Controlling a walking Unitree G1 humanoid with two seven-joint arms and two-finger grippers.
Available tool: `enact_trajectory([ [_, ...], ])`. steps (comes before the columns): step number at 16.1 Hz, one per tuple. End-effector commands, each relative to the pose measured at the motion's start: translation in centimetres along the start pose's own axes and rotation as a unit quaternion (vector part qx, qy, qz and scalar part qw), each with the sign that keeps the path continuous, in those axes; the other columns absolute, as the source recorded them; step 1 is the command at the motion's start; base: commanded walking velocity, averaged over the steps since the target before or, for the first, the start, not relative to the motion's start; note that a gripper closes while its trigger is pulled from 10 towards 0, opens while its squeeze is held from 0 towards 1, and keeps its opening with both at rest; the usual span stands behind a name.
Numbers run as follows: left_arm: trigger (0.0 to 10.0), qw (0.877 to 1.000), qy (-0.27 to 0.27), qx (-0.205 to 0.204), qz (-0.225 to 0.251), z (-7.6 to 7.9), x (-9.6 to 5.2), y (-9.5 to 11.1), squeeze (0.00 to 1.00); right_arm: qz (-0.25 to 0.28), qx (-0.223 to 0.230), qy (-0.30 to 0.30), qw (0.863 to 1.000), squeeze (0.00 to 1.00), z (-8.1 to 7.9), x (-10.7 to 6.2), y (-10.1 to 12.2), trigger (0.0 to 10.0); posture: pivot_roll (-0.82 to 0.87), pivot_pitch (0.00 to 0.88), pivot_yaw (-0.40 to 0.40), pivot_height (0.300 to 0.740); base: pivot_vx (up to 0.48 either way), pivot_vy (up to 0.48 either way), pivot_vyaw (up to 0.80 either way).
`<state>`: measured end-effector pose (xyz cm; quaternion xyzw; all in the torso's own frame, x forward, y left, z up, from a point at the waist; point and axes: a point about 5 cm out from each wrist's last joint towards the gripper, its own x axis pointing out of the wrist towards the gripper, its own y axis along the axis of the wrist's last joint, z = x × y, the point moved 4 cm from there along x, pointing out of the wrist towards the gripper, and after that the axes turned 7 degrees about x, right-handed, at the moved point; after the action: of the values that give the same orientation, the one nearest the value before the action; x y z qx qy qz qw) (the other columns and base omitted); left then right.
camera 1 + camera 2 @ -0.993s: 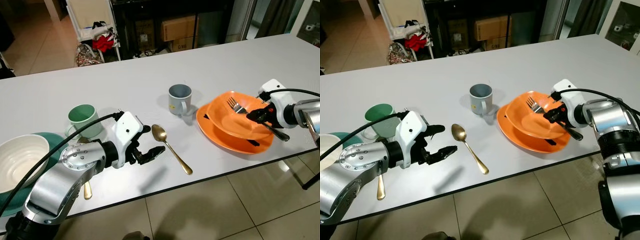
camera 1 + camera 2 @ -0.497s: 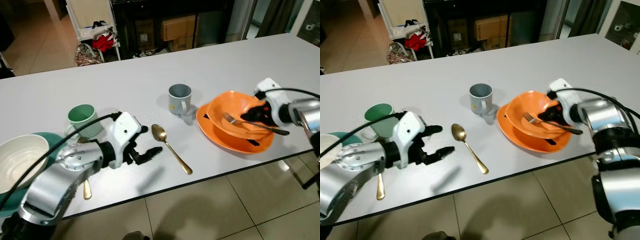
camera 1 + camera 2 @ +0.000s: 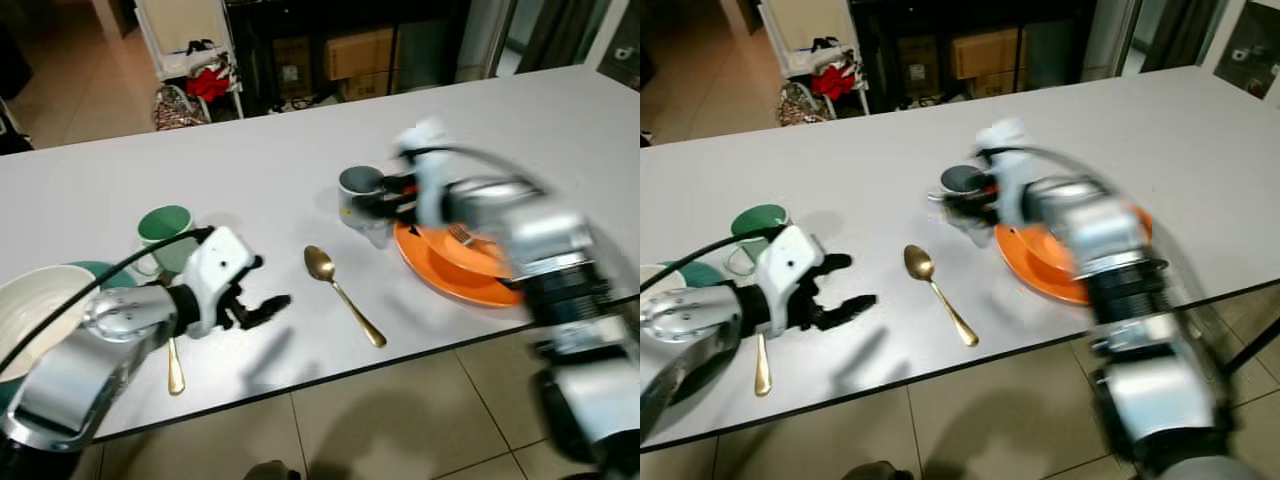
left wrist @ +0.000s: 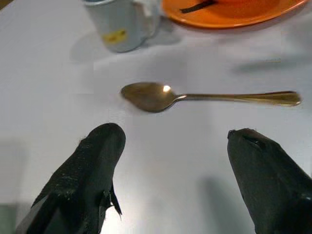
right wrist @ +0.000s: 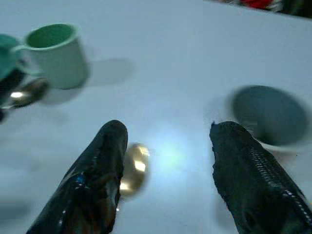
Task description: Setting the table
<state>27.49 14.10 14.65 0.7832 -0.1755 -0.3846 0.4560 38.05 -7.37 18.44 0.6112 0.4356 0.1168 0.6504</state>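
A gold spoon [image 3: 340, 295] lies on the white table [image 3: 280, 140], handle toward the front edge. My left gripper [image 3: 262, 300] hovers open just left of it; the left wrist view has the spoon [image 4: 195, 97] ahead of the spread fingers. My right arm is motion-blurred, and its gripper [image 3: 375, 200] is open, raised beside the grey mug [image 3: 360, 185]. The right wrist view looks over the grey mug [image 5: 270, 114] and the spoon's bowl [image 5: 132, 168]. A fork [image 3: 462, 236] rests in the orange bowl [image 3: 470, 250], which sits on an orange plate [image 3: 450, 280].
A green mug [image 3: 165, 228] stands at the left. A white bowl [image 3: 40, 310] sits on a teal plate at the far left, with a second gold spoon [image 3: 175, 365] near the front edge. Beyond the table are boxes and a rack on a tiled floor.
My right gripper has let go of the fork, which now lies in the orange bowl, and the arm has swung left to the grey mug. My left gripper has drawn back a little leftward.
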Motion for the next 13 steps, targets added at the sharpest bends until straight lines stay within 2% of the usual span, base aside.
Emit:
enact_trajectory([
  [1, 10.0, 1.0, 0.005, 0.002, -0.007, -0.3, -0.5, -0.2, 0.07, -0.035, 0.005, -0.012, 0.999, 1.0, -0.7, 1.1, -1.7, 10.0, 0.08, 0.0, 0.078, 0.74, 0.0, 0.0, 0.0],
  [2, 10.0, 1.0, 0.004, 0.001, -0.009, -0.2, -0.6, -0.3, 0.07, -0.048, 0.007, -0.016, 0.999, 1.0, -1.0, 1.7, -2.4, 10.0, 0.08, 0.0, 0.077, 0.74, 0.0, 0.0, 0.0],
  [3, 10.0, 1.0, -0.003, -0.001, -0.012, 0.2, -0.9, -0.5, 0.07, -0.076, 0.012, -0.038, 0.996, 1.0, -1.2, 3.0, -4.0, 10.0, 0.09, 0.0, 0.073, 0.74, 0.0, 0.0, 0.0],
  [5, 10.0, 1.0, -0.014, -0.004, -0.013, 0.7, -0.9, -0.6, 0.08, -0.106, -0.011, -0.065, 0.992, 1.0, -1.1, 4.0, -5.8, 10.0, 0.09, 0.0, 0.067, 0.74, 0.0, 0.0, 0.0],
  [10, 10.0, 1.0, -0.019, -0.004, -0.019, 1.0, -0.8, -0.8, 0.07, -0.095, 0.017, -0.022, 0.995, 1.0, -3.0, 6.7, -7.3, 10.0, 0.1, 0.0, 0.066, 0.74, 0.0, 0.0, 0.0],
  [11, 10.0, 1.0, -0.019, -0.004, -0.02, 1.0, -0.8, -0.8, 0.07, -0.117, 0.002, -0.024, 0.993, 0.93, -3.3, 7.1, -8.3, 10.0, 0.1, 0.0, 0.065, 0.74, 0.0, 0.0, 0.0],
  [12, 10.0, 1.0, -0.019, -0.004, -0.02, 1.0, -0.8, -0.8, 0.07, -0.122, 0.0, -0.024, 0.992, 0.65, -3.4, 7.2, -8.6, 10.0, 0.1, 0.0, 0.065, 0.74, 0.0, 0.0, 0.0],
  [13, 10.0, 1.0, -0.02, -0.005, -0.02, 1.0, -0.8, -0.8, 0.07, -0.144, -0.011, -0.023, 0.989, 0.0, -3.6, 7.3, -9.5, 10.0, 0.1, 0.0, 0.065, 0.74, 0.0, 0.0, 0.0],
])
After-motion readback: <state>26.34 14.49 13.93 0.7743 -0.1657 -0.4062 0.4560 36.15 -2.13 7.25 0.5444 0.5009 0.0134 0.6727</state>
